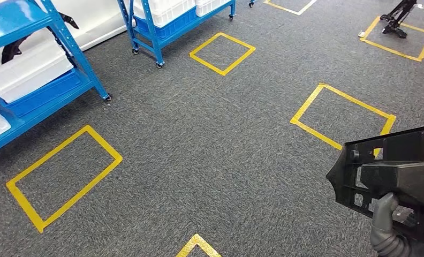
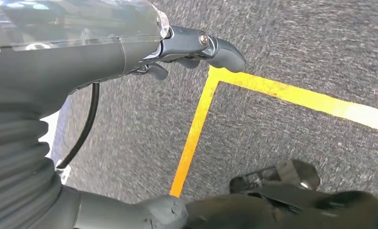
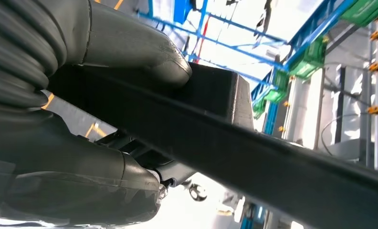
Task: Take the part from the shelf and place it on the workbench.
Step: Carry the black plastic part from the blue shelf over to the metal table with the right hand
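A black plastic part (image 1: 394, 176) is gripped by the right hand (image 1: 386, 225) low at the right of the head view, above the grey carpet (image 1: 199, 144). Nothing is held by the left hand (image 2: 196, 47); its fingers are loosely curled over the yellow tape (image 2: 196, 124). Blue shelves (image 1: 33, 69) are seen at the left.

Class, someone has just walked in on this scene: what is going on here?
The robot's right hand grips a black plastic part, carried over grey carpet marked with yellow tape squares. Blue shelves with white bins stand behind to the left. The left hand holds nothing, hanging over the carpet. The part is not yet set down.
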